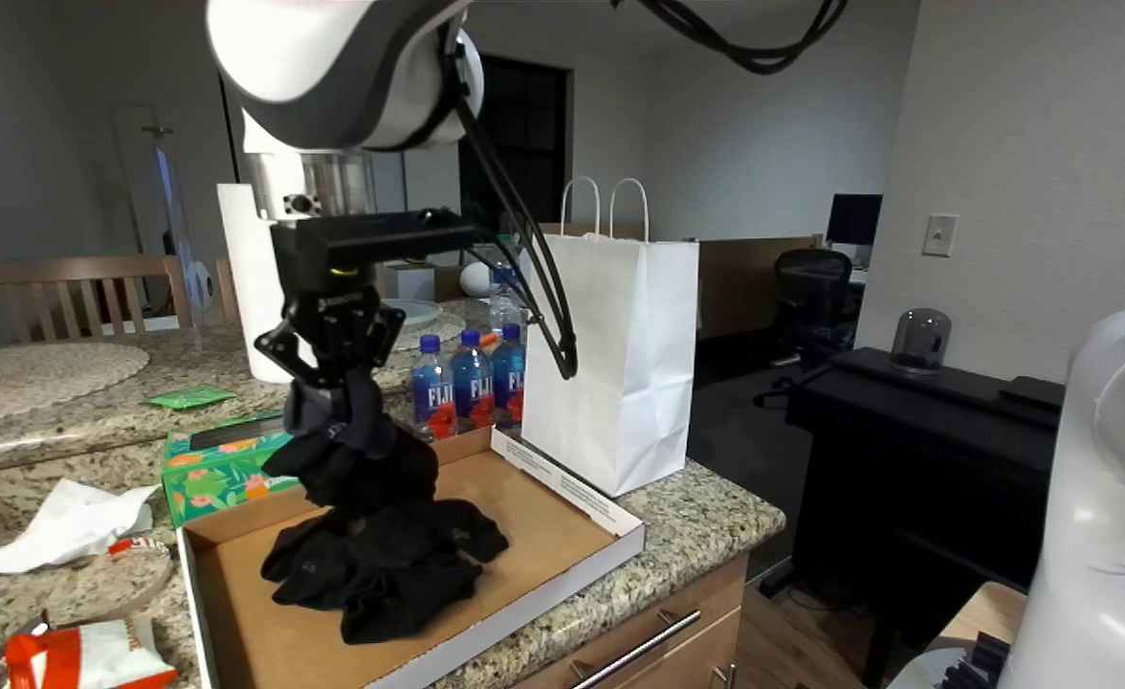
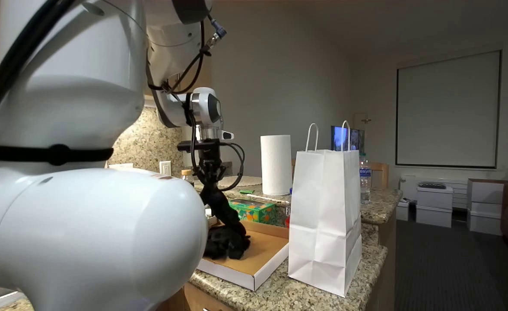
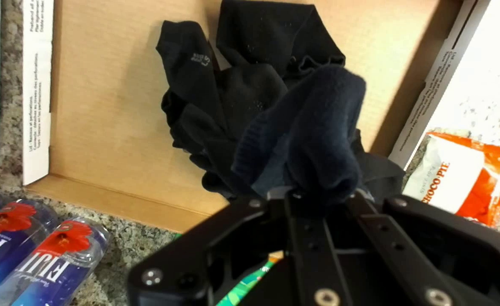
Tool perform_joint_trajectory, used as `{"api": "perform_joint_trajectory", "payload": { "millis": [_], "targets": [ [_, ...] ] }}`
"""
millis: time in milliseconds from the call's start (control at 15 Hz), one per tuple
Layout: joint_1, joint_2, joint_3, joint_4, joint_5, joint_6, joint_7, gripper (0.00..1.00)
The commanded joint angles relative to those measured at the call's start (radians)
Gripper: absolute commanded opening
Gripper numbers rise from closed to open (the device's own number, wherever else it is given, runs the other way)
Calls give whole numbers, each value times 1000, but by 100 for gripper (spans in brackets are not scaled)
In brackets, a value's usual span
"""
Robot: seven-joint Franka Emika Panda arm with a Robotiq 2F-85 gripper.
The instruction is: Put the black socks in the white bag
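Arm [image 1: 352,86]: in both exterior views its end points straight down, left of centre.
Claw [image 1: 331,377]: clenched; it grasps some of the socks [image 1: 390,565].
Look of the socks: black, crumpled; the grasped ones, dark bluish in the wrist view, hang down over the rest.
Their place: low in the frame, left of centre, in and above the box [image 1: 529,536].
Bag [image 1: 601,364]: white, upright, right of centre.

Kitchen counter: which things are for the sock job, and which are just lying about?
For the job:
black socks, some held by the gripper
white bag

Just lying about:
water bottles
paper towel roll
snack packet
crumpled tissue
flowery box
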Motion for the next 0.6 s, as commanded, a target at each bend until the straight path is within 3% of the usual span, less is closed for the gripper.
{"api": "perform_joint_trajectory", "payload": {
  "millis": [0, 533],
  "targets": [
    [-21, -70, 17, -9, 13, -52, -76, 9],
    [-32, -191, 32, 45, -6, -182, -205, 8]
  ]
}}
